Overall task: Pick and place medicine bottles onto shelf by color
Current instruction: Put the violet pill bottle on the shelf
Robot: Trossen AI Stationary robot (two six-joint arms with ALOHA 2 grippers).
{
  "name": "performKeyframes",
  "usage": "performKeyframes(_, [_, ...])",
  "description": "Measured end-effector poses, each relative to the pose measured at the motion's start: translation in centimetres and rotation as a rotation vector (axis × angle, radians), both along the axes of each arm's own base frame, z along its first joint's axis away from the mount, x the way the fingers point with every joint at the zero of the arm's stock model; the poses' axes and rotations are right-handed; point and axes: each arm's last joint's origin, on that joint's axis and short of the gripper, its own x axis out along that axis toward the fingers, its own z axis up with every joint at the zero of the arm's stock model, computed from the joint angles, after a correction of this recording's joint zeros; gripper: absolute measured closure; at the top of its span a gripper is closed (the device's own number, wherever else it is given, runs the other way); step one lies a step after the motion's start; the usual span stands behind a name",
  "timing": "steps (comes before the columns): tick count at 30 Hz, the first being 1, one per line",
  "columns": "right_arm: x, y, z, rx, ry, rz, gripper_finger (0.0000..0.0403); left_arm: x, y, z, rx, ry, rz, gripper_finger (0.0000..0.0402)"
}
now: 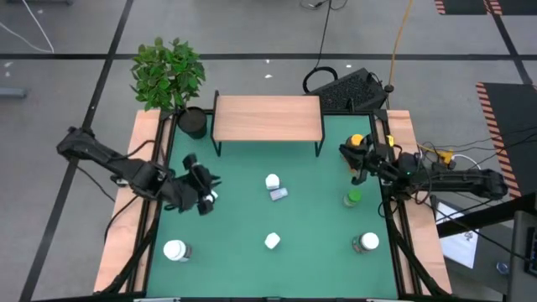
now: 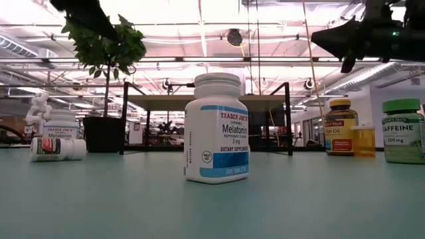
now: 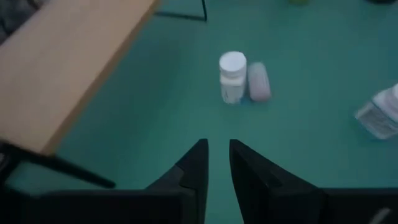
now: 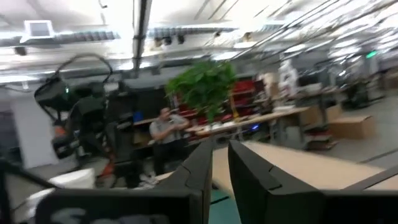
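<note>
The shelf [image 1: 267,117] stands on thin black legs at the table's far edge; its wood top also shows in the left wrist view [image 3: 68,56]. A white-capped bottle [image 1: 272,180] stands mid-table, with another [image 1: 278,194] lying on its side against it; both show in the left wrist view [image 3: 232,76]. My left gripper [image 1: 201,191] hovers left of them, slightly open and empty [image 3: 217,158]. My right gripper [image 1: 357,161] is raised near the right rail, slightly open and empty [image 4: 221,162], between a yellow-capped bottle [image 1: 357,140] and a green one [image 1: 353,198].
More white-capped bottles stand at the near left [image 1: 174,250], near middle [image 1: 272,242] and near right [image 1: 367,242]. A potted plant [image 1: 172,80] stands by the shelf's left end. Wooden rails run along both table sides. A person [image 4: 165,134] shows in the room beyond.
</note>
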Motion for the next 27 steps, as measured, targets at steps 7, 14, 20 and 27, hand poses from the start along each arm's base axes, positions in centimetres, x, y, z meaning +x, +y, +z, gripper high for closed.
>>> performKeyframes(7, [0.5,-0.3,-0.7,0.026,0.065,-0.068,0.0355,1.3,-2.1,2.3,-0.064,0.045,0.020,0.0334])
performKeyframes(14, [0.9,-0.3,-1.1,-0.026,0.126,-0.080,0.0347,2.2,-1.9,2.1,-0.085,0.042,0.074,0.0334])
performKeyframes(20, [1.1,-0.3,-1.1,-0.056,0.129,-0.066,0.0293,1.9,-0.5,2.3,-0.305,0.110,0.112,0.0317])
performKeyframes(27, [1.0,-0.4,-0.7,-0.081,0.102,-0.107,0.0227,0.0,0.3,1.6,-0.757,0.391,0.383,0.0259])
